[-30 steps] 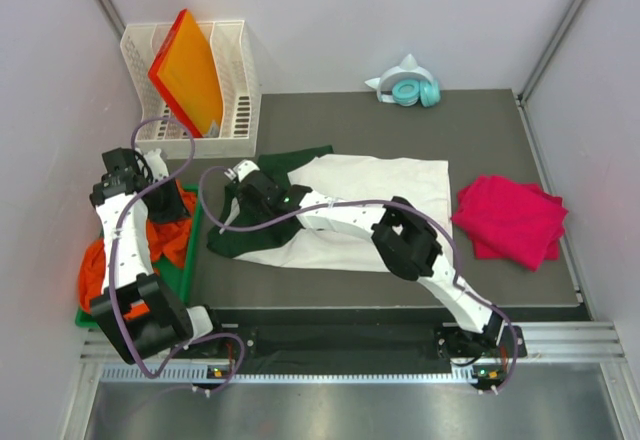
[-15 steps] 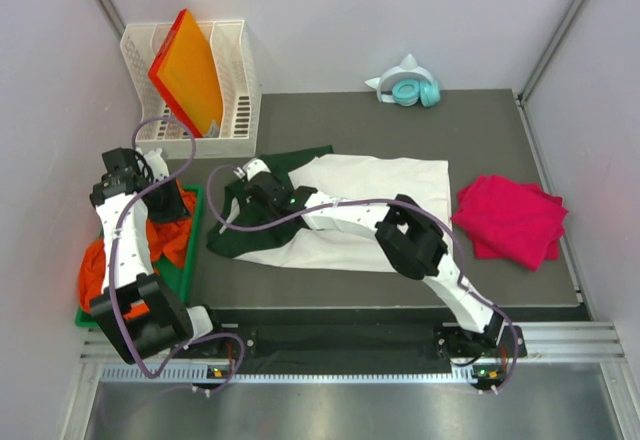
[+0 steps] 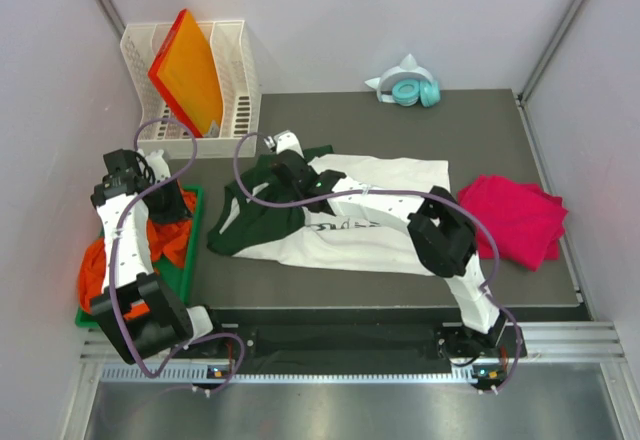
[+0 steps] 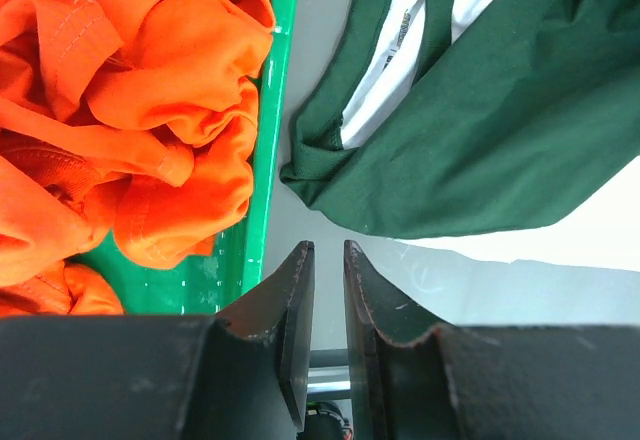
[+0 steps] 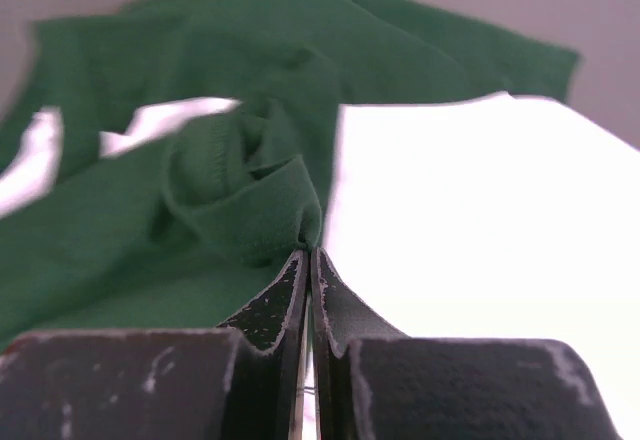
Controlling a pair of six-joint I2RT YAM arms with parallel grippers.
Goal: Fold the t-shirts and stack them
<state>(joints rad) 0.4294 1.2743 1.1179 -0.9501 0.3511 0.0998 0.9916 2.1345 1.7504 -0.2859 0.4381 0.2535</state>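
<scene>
Far ahead on my left a white slotted file rack [image 3: 238,70] stood by the back corner of the dark table mat [image 3: 350,125]. An orange folder [image 3: 187,75] leaned tilted in it. Teal cat-ear headphones [image 3: 410,90] lay at the mat's back edge, well apart from the rack. A green tray [image 3: 194,235] sat against the mat's left edge, nearer to me.
</scene>
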